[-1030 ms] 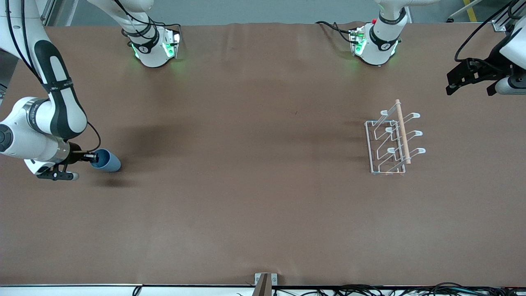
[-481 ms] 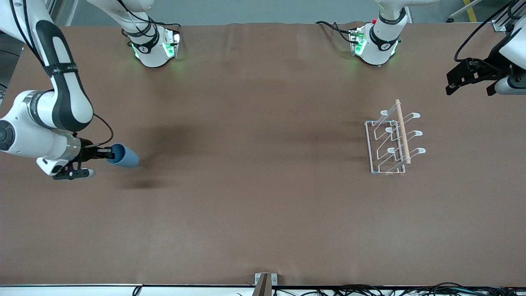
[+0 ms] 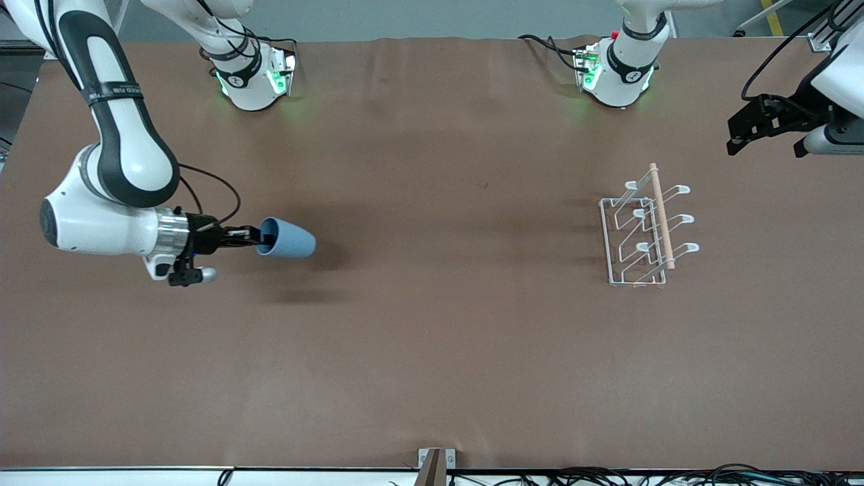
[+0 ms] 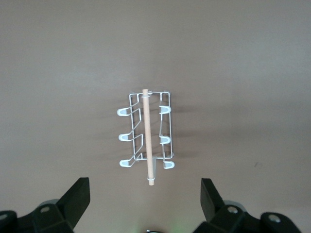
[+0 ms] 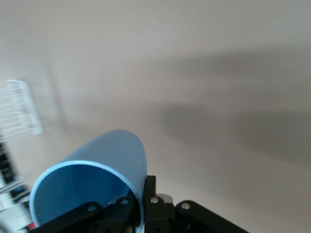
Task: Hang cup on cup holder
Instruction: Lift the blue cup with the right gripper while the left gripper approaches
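My right gripper (image 3: 260,237) is shut on the rim of the light-blue cup (image 3: 287,238) and holds it on its side above the table toward the right arm's end. In the right wrist view the cup (image 5: 97,170) has one finger inside its rim and one outside. The white wire cup holder (image 3: 644,229) with its wooden rod stands on the table toward the left arm's end. My left gripper (image 3: 769,128) is open and empty in the air, over the table edge beside the holder. The holder (image 4: 146,138) lies between its fingers in the left wrist view.
The brown table (image 3: 432,337) carries only the cup holder. Both arm bases (image 3: 253,74) stand along the edge farthest from the front camera. A small bracket (image 3: 435,462) sits at the nearest edge.
My right gripper has carried the cup toward the middle of the table, toward the holder, and risen somewhat. The left gripper has shifted only slightly.
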Motion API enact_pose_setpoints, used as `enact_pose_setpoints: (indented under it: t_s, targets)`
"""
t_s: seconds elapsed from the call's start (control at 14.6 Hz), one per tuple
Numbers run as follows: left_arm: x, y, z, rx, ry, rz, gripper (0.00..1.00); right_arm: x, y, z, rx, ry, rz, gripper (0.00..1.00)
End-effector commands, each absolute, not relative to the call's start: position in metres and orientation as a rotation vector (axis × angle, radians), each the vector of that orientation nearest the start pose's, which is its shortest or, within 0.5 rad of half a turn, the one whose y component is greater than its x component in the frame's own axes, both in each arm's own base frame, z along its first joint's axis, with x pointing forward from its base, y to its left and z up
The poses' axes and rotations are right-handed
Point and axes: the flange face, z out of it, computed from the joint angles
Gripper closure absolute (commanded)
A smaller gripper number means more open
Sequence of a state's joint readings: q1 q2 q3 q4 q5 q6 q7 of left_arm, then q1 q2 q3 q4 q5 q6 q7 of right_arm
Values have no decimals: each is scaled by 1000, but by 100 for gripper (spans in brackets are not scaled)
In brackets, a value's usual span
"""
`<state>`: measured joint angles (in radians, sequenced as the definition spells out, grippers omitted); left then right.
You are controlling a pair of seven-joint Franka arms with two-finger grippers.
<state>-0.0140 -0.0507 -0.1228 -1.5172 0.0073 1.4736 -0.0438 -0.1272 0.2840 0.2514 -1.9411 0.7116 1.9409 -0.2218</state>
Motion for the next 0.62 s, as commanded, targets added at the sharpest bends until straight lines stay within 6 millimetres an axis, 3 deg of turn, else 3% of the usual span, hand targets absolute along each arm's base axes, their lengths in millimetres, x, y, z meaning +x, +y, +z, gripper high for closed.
enact_pose_setpoints:
  t_s: [0.0,0.07,0.21,0.34,0.48,0.55]
  targets:
    - [521,-120,665,-3125,276,7,0,572,153,352,-2272,38,307,99]
    - [517,-139,661,-3119,340,21,0,570,169,355,-2218,54,311,99]
    - [500,-207,652,-3088,525,41,0,566,191,356,-2129,85,327,100]
    - [482,-261,645,-3091,680,61,0,563,209,351,-2049,89,352,100]
    - [483,-304,641,-3161,815,13,0,561,215,342,-1944,98,382,100]
    - [481,-331,629,-3197,888,23,0,557,222,340,-1887,85,418,100]
